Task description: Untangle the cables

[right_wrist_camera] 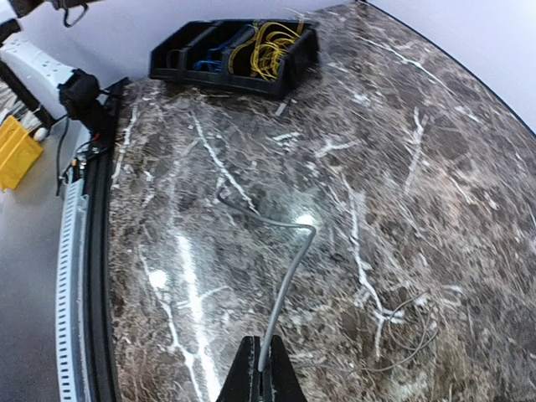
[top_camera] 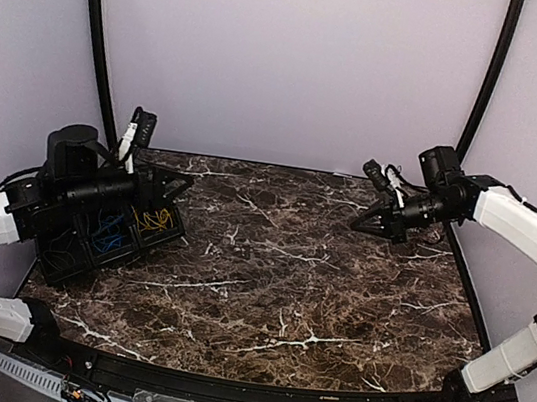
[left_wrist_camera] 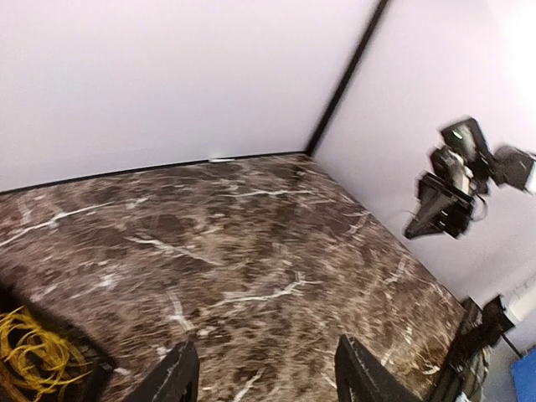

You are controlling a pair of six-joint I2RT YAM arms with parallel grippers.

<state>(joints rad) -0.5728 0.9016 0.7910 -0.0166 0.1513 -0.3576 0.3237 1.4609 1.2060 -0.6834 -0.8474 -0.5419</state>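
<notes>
A black compartment tray [top_camera: 88,260] sits at the table's left, with a bundle of yellow cables [top_camera: 152,219] and blue cables [top_camera: 110,233] in it. The tray [right_wrist_camera: 219,71], the yellow cables [right_wrist_camera: 270,48] and the blue cables [right_wrist_camera: 208,60] also show in the right wrist view. My left gripper [top_camera: 172,185] hovers over the tray's far side, open and empty [left_wrist_camera: 268,377], with yellow cables [left_wrist_camera: 33,352] at its lower left. My right gripper [top_camera: 356,224] is raised at the back right and shut [right_wrist_camera: 265,368] on a thin bent grey cable [right_wrist_camera: 289,276] that sticks out ahead of it.
A very thin wire loop [right_wrist_camera: 410,335] lies on the marble table [top_camera: 278,273] below the right gripper. A yellow bin [right_wrist_camera: 17,151] stands off the table's near edge. The right arm [left_wrist_camera: 444,205] shows in the left wrist view. Walls close the back and sides.
</notes>
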